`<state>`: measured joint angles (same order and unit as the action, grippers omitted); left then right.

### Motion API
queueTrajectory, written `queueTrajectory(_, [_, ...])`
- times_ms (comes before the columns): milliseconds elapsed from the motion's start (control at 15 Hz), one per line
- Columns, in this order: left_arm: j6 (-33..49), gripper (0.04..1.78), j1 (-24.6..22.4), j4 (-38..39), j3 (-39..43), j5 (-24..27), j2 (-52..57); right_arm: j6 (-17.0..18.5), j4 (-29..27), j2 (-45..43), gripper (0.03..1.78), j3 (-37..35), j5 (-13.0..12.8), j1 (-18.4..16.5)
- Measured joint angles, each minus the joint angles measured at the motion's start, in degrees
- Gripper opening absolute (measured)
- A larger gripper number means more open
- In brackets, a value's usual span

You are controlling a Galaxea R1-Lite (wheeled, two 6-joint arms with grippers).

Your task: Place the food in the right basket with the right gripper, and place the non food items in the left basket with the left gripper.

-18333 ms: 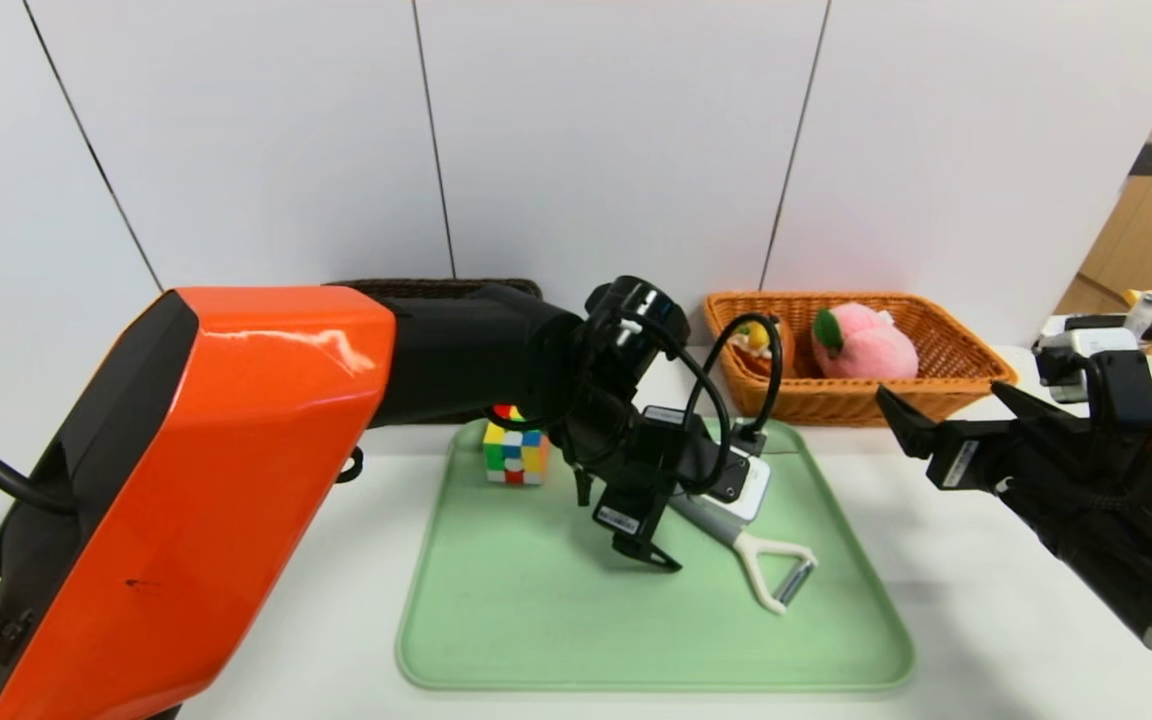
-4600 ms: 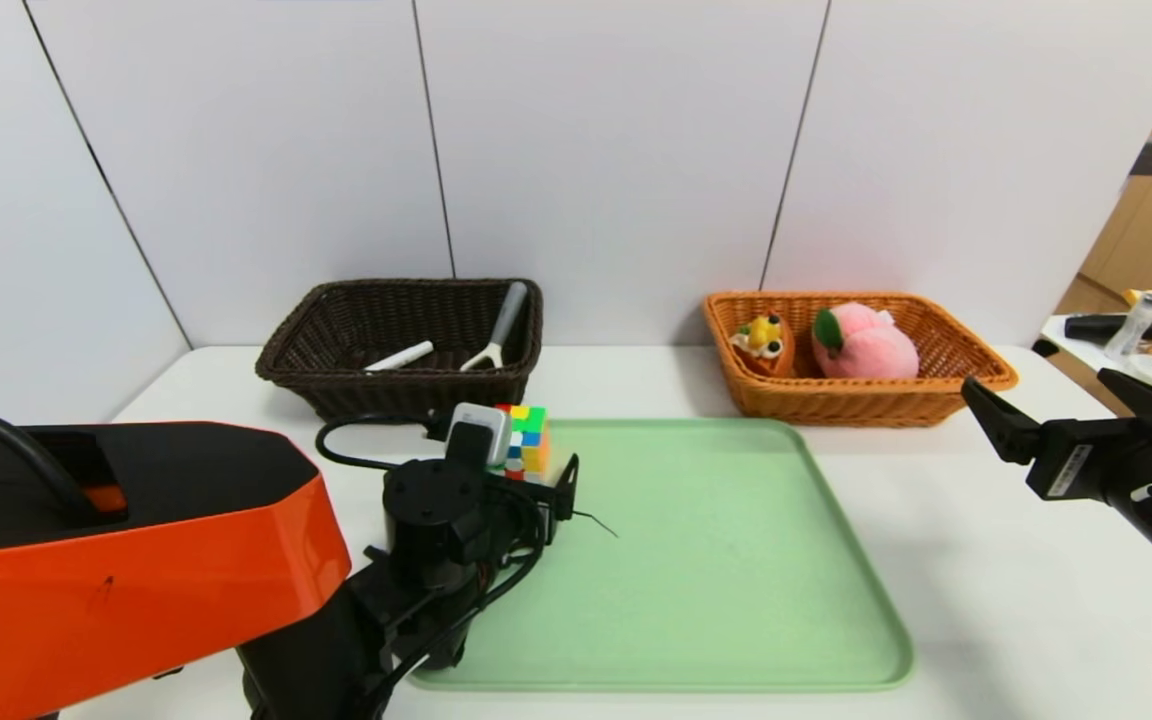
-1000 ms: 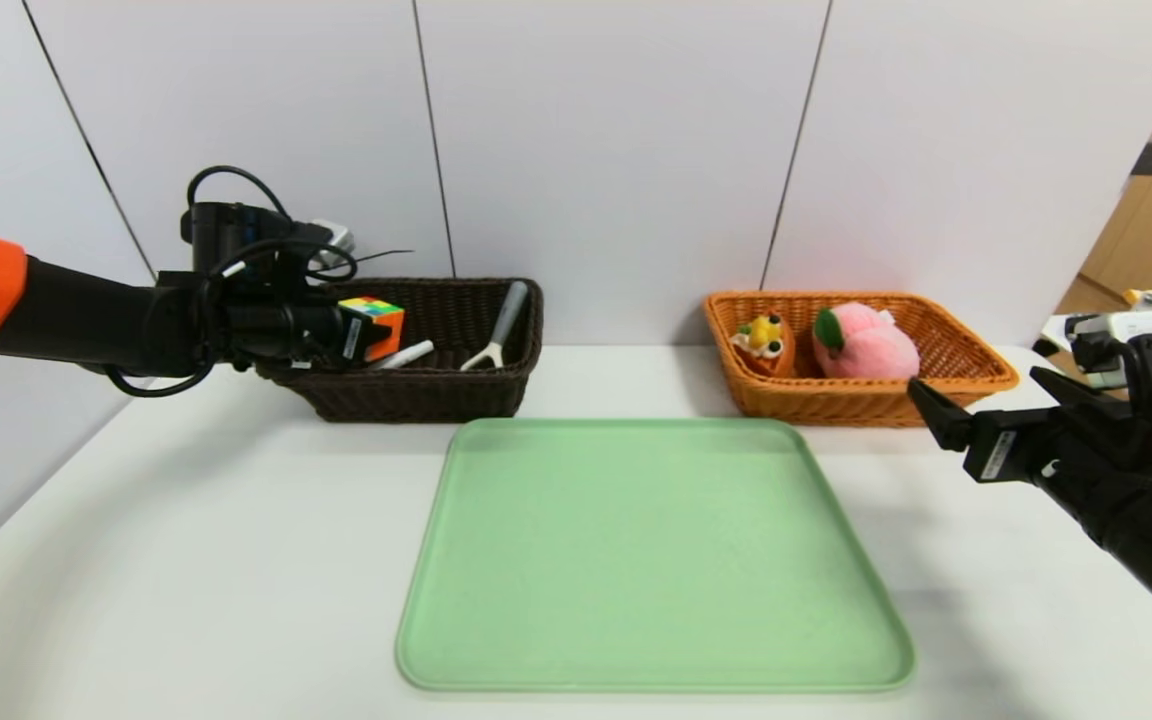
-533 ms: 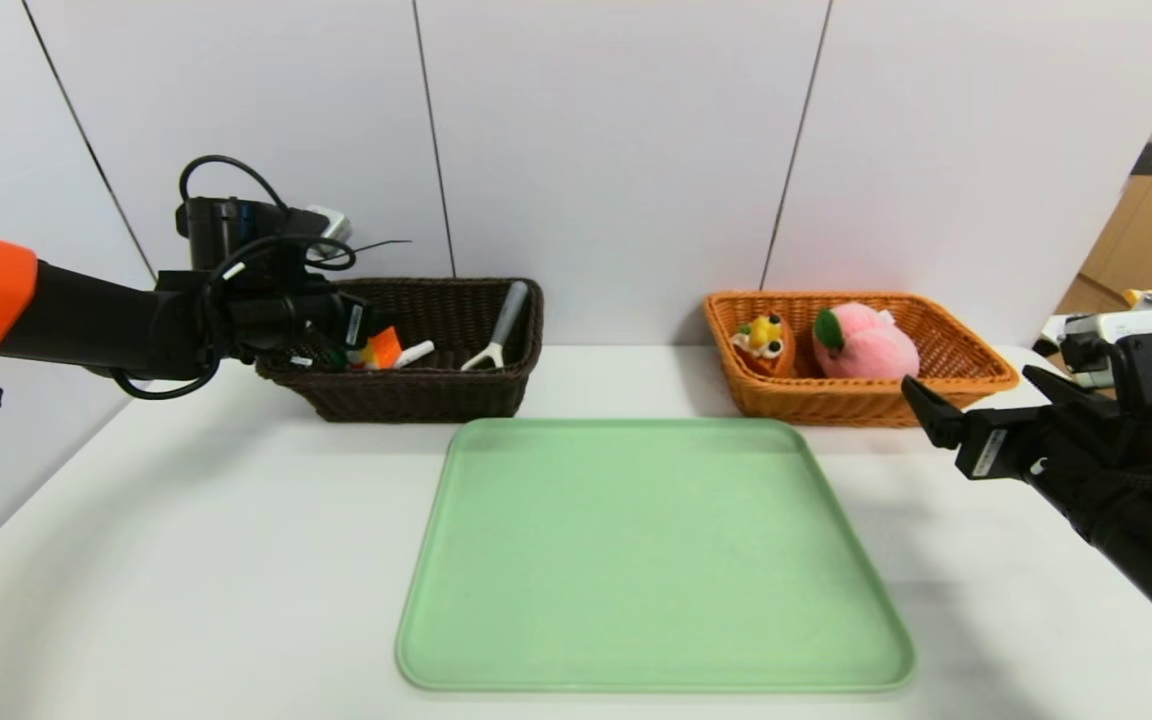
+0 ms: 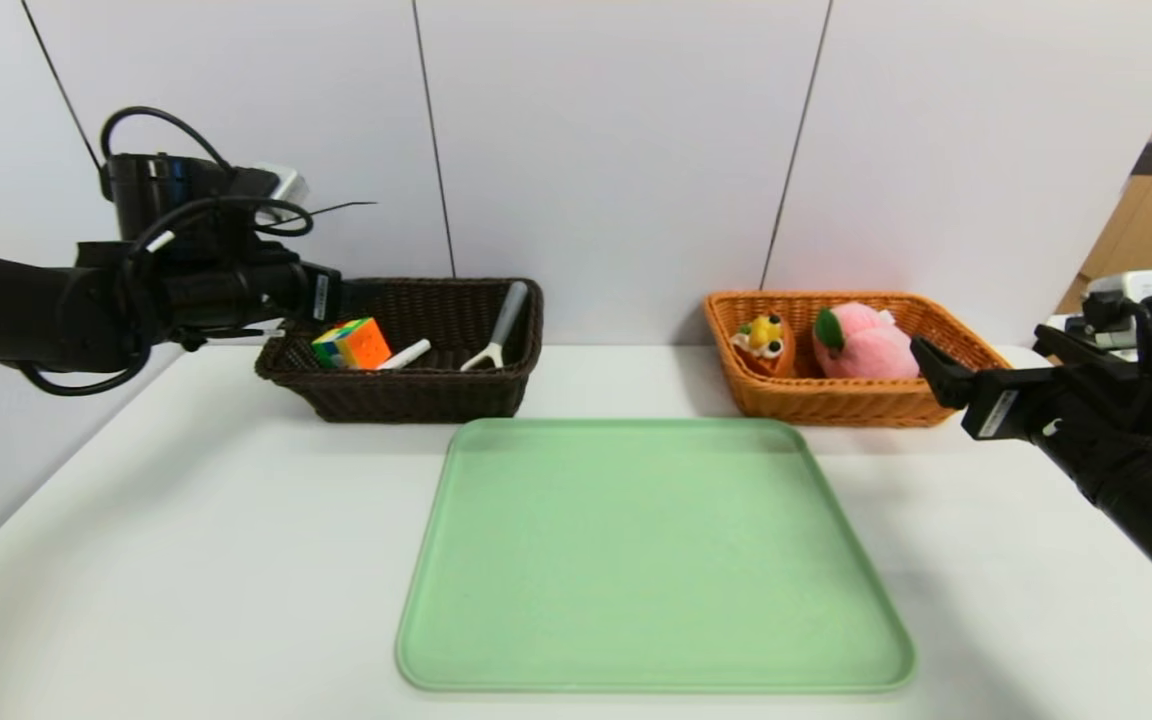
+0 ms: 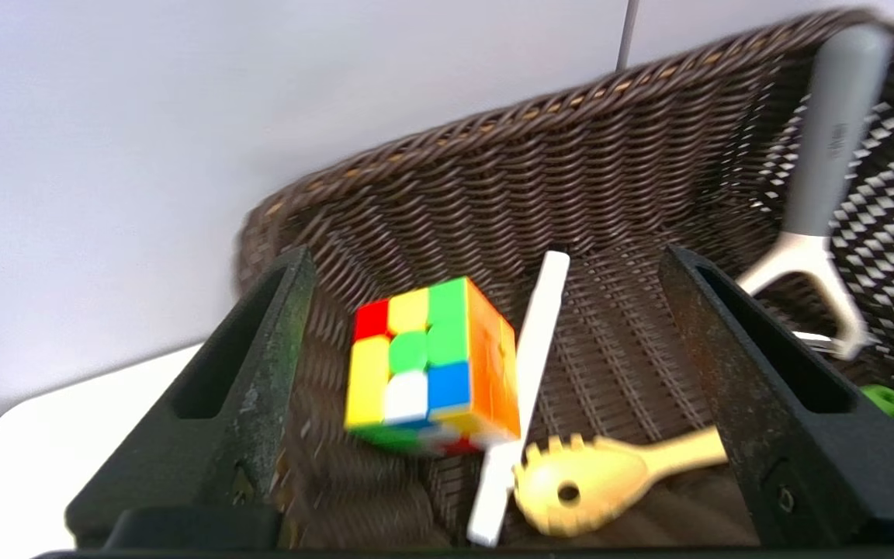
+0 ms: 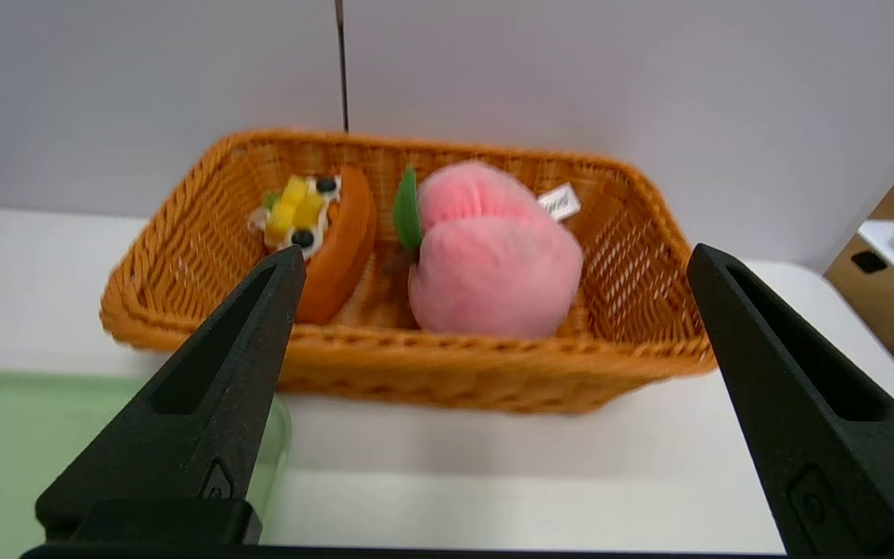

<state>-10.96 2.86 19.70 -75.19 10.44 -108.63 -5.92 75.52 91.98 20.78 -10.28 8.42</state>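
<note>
Both black fingers of the left gripper [image 6: 486, 268] are standing wide apart, framing the multicoloured puzzle cube [image 6: 431, 365] that is lying loose just beyond them inside the dark brown woven wicker basket [image 6: 540, 155], beside the white marker pen [image 6: 524, 388].

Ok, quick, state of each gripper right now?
Left gripper: open, empty, above the dark brown woven basket.
Right gripper: open, empty.
</note>
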Motion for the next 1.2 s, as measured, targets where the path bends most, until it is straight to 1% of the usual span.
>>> queueTrajectory(133, [0.68,1.60,-1.38,0.04,5.85,0.17,6.51,-0.57,-1.51,-1.55,1.69,1.89,0.02,0.00])
queueTrajectory(333, [2.52,1.63,-3.39,0.09,15.30,0.23,17.68,-0.90,-4.05,-4.57,1.69,2.34,0.05,0.06])
queueTrajectory(467, [3.61,1.65,-4.18,0.04,21.05,0.12,25.31,-1.27,-7.86,-8.11,1.69,2.39,0.06,0.20])
queueTrajectory(533, [3.94,1.66,-4.66,-0.05,24.13,0.09,29.57,-1.60,-10.73,-10.73,1.69,2.36,0.06,0.30])
queueTrajectory(667, [4.21,1.67,-5.34,-0.18,30.68,0.00,38.38,-2.06,-17.55,-17.14,1.69,2.22,0.05,0.48])
queueTrajectory(867, [4.02,1.67,-5.75,-1.34,41.13,0.20,52.71,-2.17,-31.51,-29.68,1.69,1.79,0.05,0.20])
queueTrajectory(933, [3.94,1.67,-5.81,-2.80,43.97,0.26,57.39,-2.17,-36.39,-34.34,1.69,1.15,0.06,-0.22])
queueTrajectory(1067, [3.94,1.67,-5.86,-7.02,47.88,0.33,66.40,-2.12,-44.37,-42.67,1.69,-0.45,0.13,-1.45])
queueTrajectory(1200, [3.96,1.68,-5.91,-11.39,51.24,0.43,74.27,-2.08,-51.65,-50.73,1.69,-1.83,0.94,-3.63])
